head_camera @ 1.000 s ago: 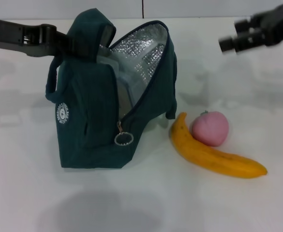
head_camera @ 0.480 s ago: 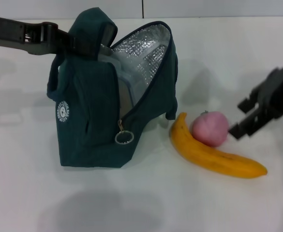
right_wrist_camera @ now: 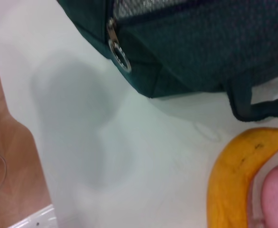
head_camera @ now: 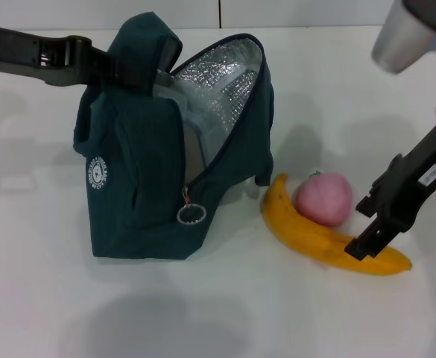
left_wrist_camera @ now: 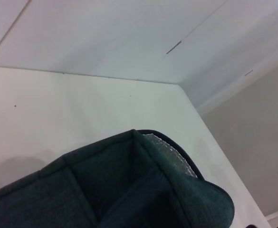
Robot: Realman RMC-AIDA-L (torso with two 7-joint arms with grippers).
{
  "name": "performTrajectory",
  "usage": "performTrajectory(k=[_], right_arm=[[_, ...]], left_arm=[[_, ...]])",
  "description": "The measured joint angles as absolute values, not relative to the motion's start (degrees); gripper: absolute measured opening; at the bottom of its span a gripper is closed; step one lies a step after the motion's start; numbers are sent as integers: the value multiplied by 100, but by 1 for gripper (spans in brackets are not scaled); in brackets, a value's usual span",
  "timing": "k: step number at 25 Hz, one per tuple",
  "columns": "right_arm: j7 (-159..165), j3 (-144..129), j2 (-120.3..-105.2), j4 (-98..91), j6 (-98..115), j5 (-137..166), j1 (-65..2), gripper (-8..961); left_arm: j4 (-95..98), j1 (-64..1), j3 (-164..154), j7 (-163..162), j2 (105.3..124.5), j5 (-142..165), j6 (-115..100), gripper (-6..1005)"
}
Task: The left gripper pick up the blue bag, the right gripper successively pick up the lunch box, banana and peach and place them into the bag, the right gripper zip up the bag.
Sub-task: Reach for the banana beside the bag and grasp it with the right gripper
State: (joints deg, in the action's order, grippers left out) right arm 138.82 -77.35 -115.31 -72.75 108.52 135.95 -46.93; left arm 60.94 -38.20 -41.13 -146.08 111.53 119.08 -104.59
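The blue bag (head_camera: pixel 150 186) stands open on the white table, its foil lining (head_camera: pixel 221 82) showing. My left gripper (head_camera: pixel 124 71) comes in from the left and is shut on the bag's top handle. The clear lunch box (head_camera: pixel 180 112) sits inside the bag, mostly hidden. The banana (head_camera: pixel 307 233) lies to the right of the bag with the pink peach (head_camera: pixel 323 198) against its far side. My right gripper (head_camera: pixel 362 227) is low over the banana's right part, open. The right wrist view shows the bag (right_wrist_camera: pixel 200 47), banana (right_wrist_camera: pixel 231 175) and peach (right_wrist_camera: pixel 277 194).
The ring zipper pull (head_camera: pixel 191 214) hangs at the bag's lower front and shows again as the ring zipper pull (right_wrist_camera: pixel 119 56) in the right wrist view. The table's edge (right_wrist_camera: pixel 29 142) runs close by there, with floor beyond. The left wrist view shows only the bag top (left_wrist_camera: pixel 129 190), the table and a wall.
My right gripper has come down from the upper right to the banana's right part beside the peach. The bag and left gripper have barely moved.
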Motion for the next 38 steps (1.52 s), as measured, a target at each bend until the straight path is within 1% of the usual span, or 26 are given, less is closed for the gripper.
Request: performTrajectory(k=[9, 20, 38], right_arm=[[13697, -8399, -11550, -7032, 9999, 13623, -4443, 785], [13533, -8642, -11580, -6399, 9414, 13620, -4435, 784], [13518, -9271, -11585, -6310, 8965, 13601, -4439, 783]], left_arm=[[6091, -3824, -4113, -14608, 11173, 11910, -10459, 46], [6106, -3832, -4114, -14607, 11188, 11909, -10459, 46], [6108, -3832, -4114, -14593, 11172, 11909, -10458, 46]])
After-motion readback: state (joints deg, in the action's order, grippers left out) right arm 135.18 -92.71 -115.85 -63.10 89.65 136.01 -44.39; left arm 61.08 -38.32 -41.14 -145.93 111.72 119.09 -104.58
